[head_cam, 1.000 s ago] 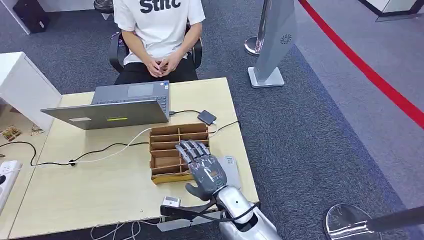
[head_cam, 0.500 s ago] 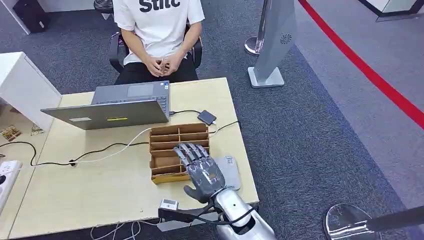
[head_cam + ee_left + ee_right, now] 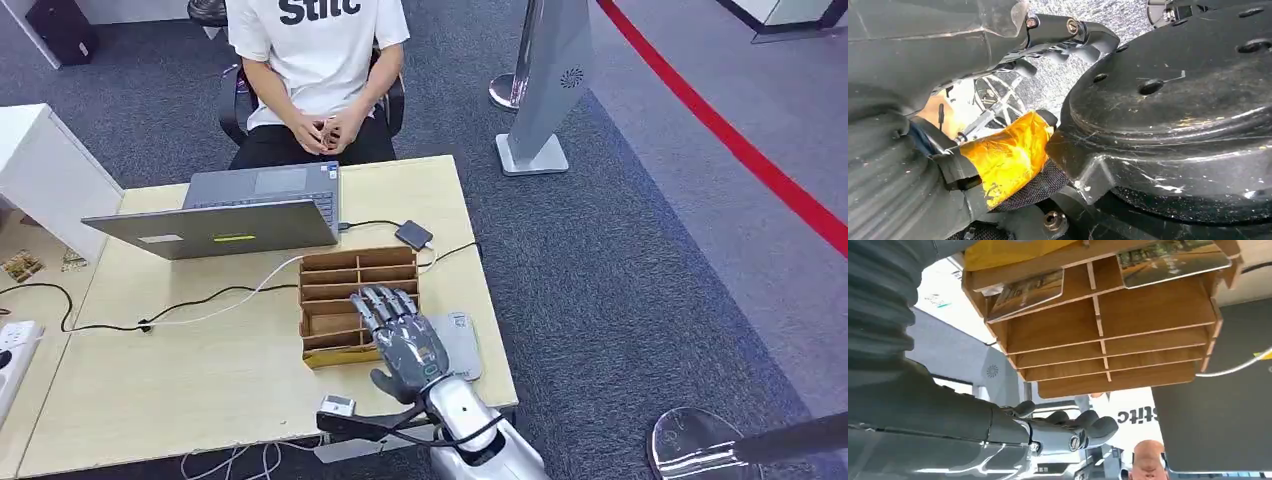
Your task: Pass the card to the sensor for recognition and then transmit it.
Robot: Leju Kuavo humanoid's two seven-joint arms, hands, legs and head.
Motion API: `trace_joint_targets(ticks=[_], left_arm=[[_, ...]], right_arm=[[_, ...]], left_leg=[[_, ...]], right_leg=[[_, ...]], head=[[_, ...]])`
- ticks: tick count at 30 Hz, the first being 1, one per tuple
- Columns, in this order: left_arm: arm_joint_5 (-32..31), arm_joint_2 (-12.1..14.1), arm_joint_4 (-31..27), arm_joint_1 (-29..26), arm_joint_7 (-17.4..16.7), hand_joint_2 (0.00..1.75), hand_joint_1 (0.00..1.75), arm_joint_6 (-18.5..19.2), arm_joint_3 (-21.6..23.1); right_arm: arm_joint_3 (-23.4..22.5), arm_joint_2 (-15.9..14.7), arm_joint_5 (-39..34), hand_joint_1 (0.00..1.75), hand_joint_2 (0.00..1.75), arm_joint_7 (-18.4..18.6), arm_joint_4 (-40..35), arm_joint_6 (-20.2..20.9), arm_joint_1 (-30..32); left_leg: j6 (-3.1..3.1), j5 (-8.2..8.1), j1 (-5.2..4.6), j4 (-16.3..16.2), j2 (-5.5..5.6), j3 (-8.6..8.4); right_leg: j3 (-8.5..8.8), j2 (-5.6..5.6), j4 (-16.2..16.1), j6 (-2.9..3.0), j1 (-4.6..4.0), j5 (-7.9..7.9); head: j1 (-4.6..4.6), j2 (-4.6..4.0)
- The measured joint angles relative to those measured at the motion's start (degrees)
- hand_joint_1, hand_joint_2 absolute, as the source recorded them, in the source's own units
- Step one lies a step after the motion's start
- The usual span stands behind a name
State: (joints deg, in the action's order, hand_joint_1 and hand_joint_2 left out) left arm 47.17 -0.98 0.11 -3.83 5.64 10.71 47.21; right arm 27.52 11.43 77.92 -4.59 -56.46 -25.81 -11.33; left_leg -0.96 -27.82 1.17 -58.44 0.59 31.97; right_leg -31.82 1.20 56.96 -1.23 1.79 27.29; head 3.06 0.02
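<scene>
With the right robot hand (image 3: 405,340) held open and empty over the wooden card rack (image 3: 345,300), a card (image 3: 1025,290) could be jammed against a divider if approached crookedly.

Head view looks down from high on the table (image 3: 200,400); right wrist view sits close above the wooden organizer (image 3: 1108,335), shared by both.

The right hand (image 3: 1068,432) reaches out with its fingers (image 3: 1098,426) extended and holding nothing, close beside a wooden divided box (image 3: 1108,335). Two cards lie in the box's compartments, one card (image 3: 1025,292) in one cell and another card (image 3: 1173,260) in the neighbouring cell. Beyond the box stand a dark laptop (image 3: 1218,405) and a person in a white shirt (image 3: 1135,412).
</scene>
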Motion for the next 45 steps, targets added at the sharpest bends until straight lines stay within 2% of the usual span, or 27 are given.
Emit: trace_joint_targets(ticks=[12,13,14,15,16,31,37,41,45], left_arm=[[0.44,-0.02,0.00,-0.01,0.00,1.75,0.00,0.00,0.04],[0.48,-0.07,0.00,-0.01,0.00,1.75,0.00,-0.02,0.07],[0.50,-0.07,0.00,-0.01,0.00,1.75,0.00,-0.02,0.07],[0.52,-0.07,0.00,-0.01,0.00,1.75,0.00,-0.04,0.07],[0.57,-0.09,0.00,-0.01,0.00,1.75,0.00,-0.04,0.07],[1.16,-0.18,0.09,-0.01,-0.04,1.75,0.00,-0.09,0.20],[1.33,-0.17,0.11,-0.01,-0.04,1.75,0.00,-0.09,0.24],[1.36,-0.17,0.11,0.00,-0.04,1.75,0.00,-0.02,0.65],[1.55,-0.13,0.18,0.04,-0.04,1.75,0.00,0.07,1.29]], right_arm=[[-1.80,0.35,1.18,0.00,1.75,0.63,2.32,-0.81,-0.27],[-1.97,0.35,1.18,0.33,1.75,0.68,2.52,-0.90,-0.28],[-2.08,0.35,1.33,1.64,1.75,0.85,2.67,-1.03,-0.28],[-2.14,0.35,1.49,1.64,1.75,0.98,2.82,-1.14,-0.28],[-2.17,0.33,1.75,1.75,1.75,1.01,2.93,-1.16,-0.28],[-3.22,0.48,2.03,1.75,1.75,0.11,3.65,-1.27,-0.29],[-3.39,0.59,3.08,1.75,1.75,-0.04,3.54,-3.48,-0.31],[-3.39,0.59,4.26,1.75,1.75,-0.11,0.97,-5.88,-0.26],[-3.39,0.31,4.26,1.75,1.75,-0.22,-6.13,-6.45,-0.22]], left_leg=[[0.00,0.00,0.00,0.00,0.00,0.00],[0.00,0.00,0.00,0.00,0.00,0.00],[0.00,0.00,0.00,0.00,0.00,0.00],[0.00,0.00,0.00,0.00,0.00,0.00],[0.00,0.00,0.00,0.00,0.00,0.00],[0.00,0.00,0.00,0.00,0.00,0.00],[0.00,0.00,0.00,0.00,0.00,0.00],[0.00,0.00,0.00,0.00,0.00,0.00],[0.00,0.00,0.00,0.00,0.00,0.00]], right_leg=[[0.00,0.00,0.00,0.00,0.00,0.00],[0.00,0.00,0.00,0.00,0.00,0.00],[0.00,0.00,0.00,0.00,0.00,0.00],[0.00,0.00,0.00,0.00,0.00,0.00],[0.00,0.00,0.00,0.00,0.00,0.00],[0.00,0.00,0.00,0.00,0.00,0.00],[0.00,0.00,0.00,0.00,0.00,0.00],[-0.01,0.00,0.00,0.00,0.00,0.00],[-0.02,0.01,0.00,0.00,0.00,0.00]], head=[[0.00,0.00],[0.00,0.00],[0.00,0.00],[0.00,0.00],[0.00,0.00],[0.00,0.00],[0.00,0.00],[0.00,0.00],[0.00,0.00]])
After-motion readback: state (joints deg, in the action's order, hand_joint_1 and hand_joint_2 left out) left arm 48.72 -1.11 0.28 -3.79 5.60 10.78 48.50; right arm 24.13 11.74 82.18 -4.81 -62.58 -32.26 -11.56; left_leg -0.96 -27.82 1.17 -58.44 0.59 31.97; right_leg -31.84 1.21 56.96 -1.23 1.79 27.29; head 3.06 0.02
